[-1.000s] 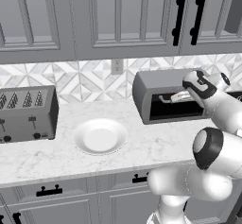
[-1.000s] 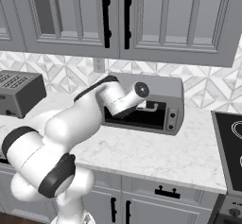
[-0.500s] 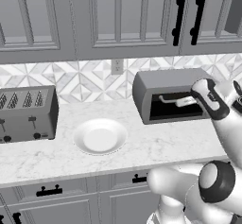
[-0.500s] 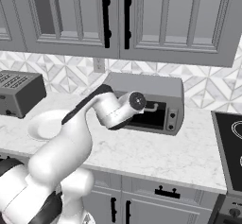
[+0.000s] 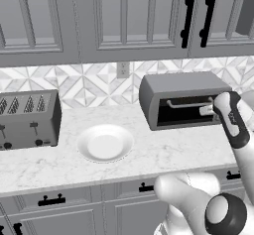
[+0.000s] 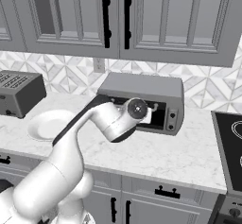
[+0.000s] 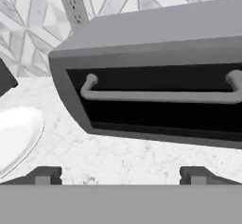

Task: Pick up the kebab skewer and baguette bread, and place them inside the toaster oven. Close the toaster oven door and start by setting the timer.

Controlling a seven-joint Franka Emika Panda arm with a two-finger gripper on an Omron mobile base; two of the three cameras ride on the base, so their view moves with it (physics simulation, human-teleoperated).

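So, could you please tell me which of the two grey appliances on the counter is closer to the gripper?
The toaster oven, with its bar handle, sits just ahead of the gripper; the slot toaster stands beyond the white plate.

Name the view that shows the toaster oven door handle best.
The hand view: the handle spans the door unobstructed. In the left base view the arm covers its right end; in the right base view the arm hides most of it.

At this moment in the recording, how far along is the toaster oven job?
Done: the toaster oven door looks shut and the white plate is bare, so the food is presumably inside, though unseen. In hand: nothing; the tool is open in front of the door. Left: setting the timer on the control strip.
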